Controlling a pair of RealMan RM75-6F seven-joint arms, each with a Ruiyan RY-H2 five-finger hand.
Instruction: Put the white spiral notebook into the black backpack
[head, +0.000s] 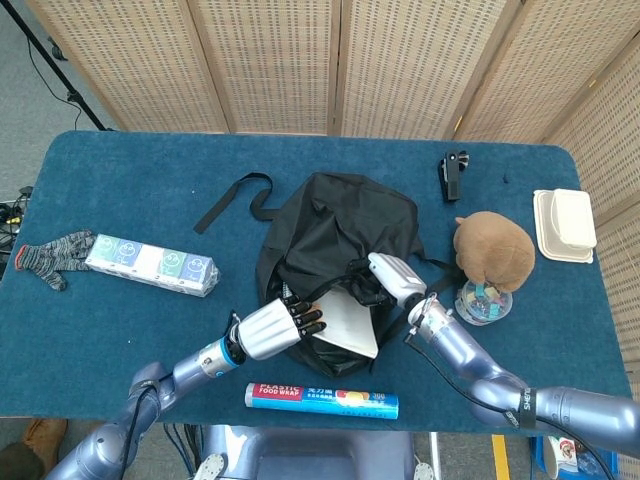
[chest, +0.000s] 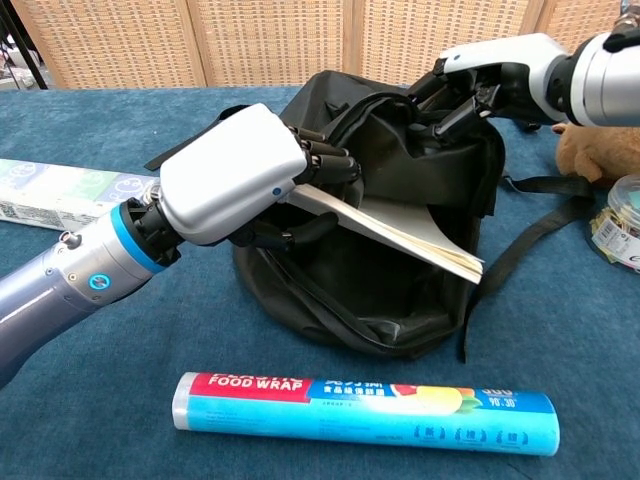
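The black backpack (head: 335, 230) lies in the middle of the blue table, its mouth facing me (chest: 390, 300). My left hand (head: 272, 327) (chest: 245, 175) grips the white spiral notebook (head: 345, 325) (chest: 400, 228) by its spiral edge. The notebook is nearly edge-on to me across the bag's opening, its free corner sticking out to the right. My right hand (head: 390, 275) (chest: 480, 75) holds the upper rim of the opening and lifts the fabric. The inside of the bag is dark.
A roll of plastic food wrap (head: 322, 399) (chest: 365, 411) lies near the front edge. A brown plush toy (head: 493, 250) and a clear jar (head: 484, 301) sit right of the bag. A long box (head: 150, 263), a knit glove (head: 50, 252), a white container (head: 564, 224) and a black clip (head: 454, 172) lie further off.
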